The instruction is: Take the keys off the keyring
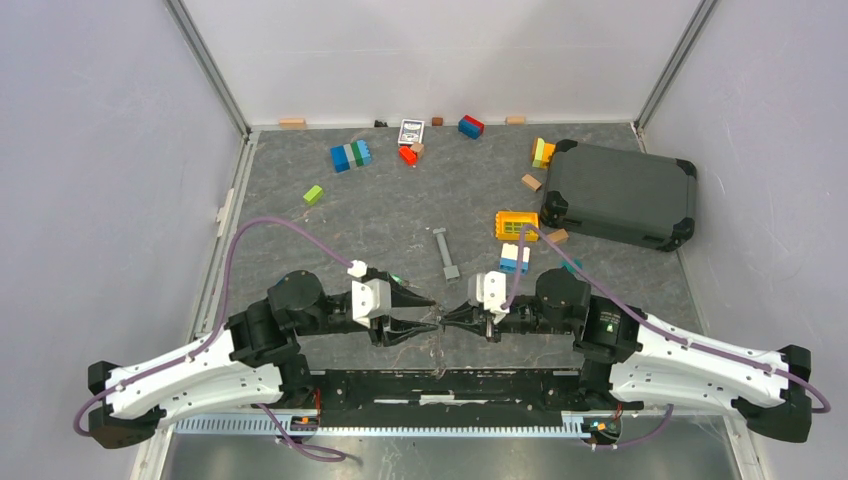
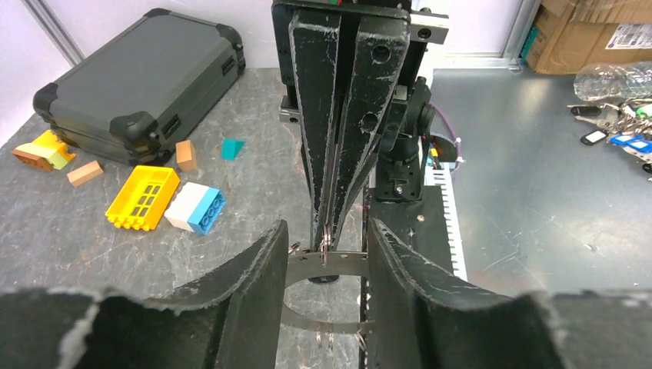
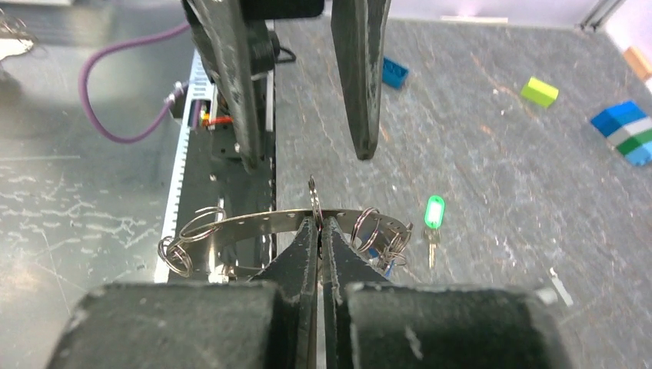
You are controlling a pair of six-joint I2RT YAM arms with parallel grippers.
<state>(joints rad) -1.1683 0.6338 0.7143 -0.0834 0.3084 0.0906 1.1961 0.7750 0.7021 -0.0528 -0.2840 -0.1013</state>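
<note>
A perforated silver band bent into a hoop [image 3: 254, 224] carries several small wire rings. My right gripper [image 3: 320, 223] is shut on one upright wire ring, the keyring [image 3: 314, 196], at the middle of the band. My left gripper [image 2: 328, 231] is open, its fingers [image 2: 254, 277] on either side of the band [image 2: 327, 263], facing the right gripper. In the top view the two grippers [image 1: 434, 312] [image 1: 447, 316] meet tip to tip near the table's front edge. A key with a green head [image 3: 434, 211] lies loose on the table beyond the band. Other keys are visible.
A long grey metal bar [image 1: 446, 252] lies just beyond the grippers. A yellow grid block [image 1: 516, 224], a white-and-blue brick [image 1: 514, 258] and a dark hard case [image 1: 620, 192] are at the right. Several loose bricks [image 1: 350, 156] lie near the back wall.
</note>
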